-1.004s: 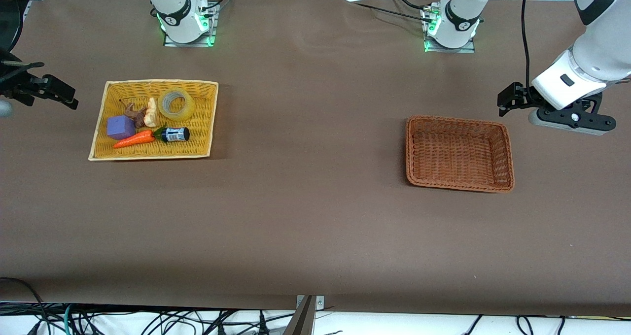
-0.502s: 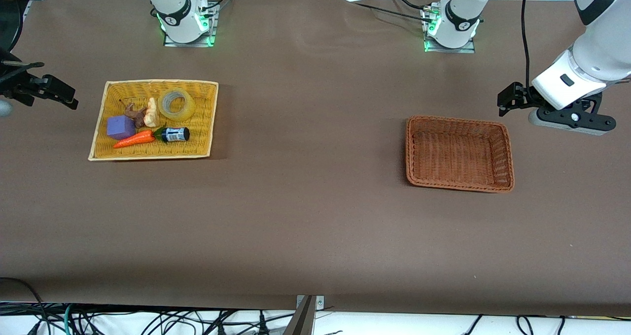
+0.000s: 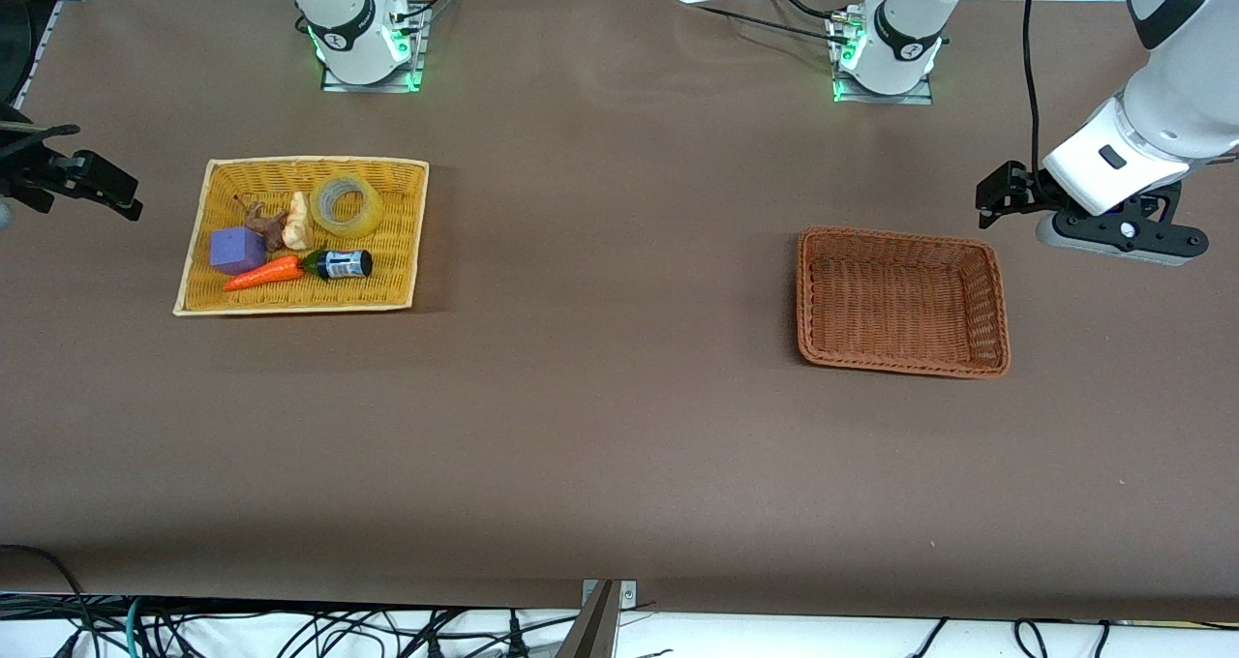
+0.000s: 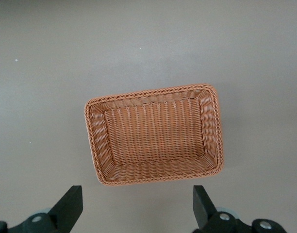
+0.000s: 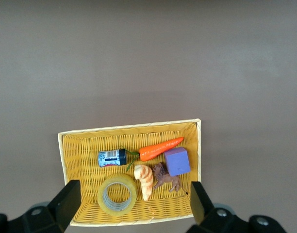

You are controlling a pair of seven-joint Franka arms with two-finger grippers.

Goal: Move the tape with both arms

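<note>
Tape [image 3: 347,204] is lying flat in the yellow basket [image 3: 416,237], at the corner toward the robot bases, so the right gripper [image 3: 97,182] is way closer, hovering wide open over bare table just off that basket's outer end. Left gripper [image 3: 1002,196], also spread wide and empty, waits beside the brown basket [image 3: 997,295] at its own end.

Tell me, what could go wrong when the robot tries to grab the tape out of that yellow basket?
The tape lies flat in the yellow basket, close to the shell-like toy, so the fingers might bump the toy or slip off the roll. The right gripper is open and up in the air by that basket's end, not yet lined up. The left gripper, open, waits high beside the brown basket, so a handover could drop the tape between baskets.
</note>
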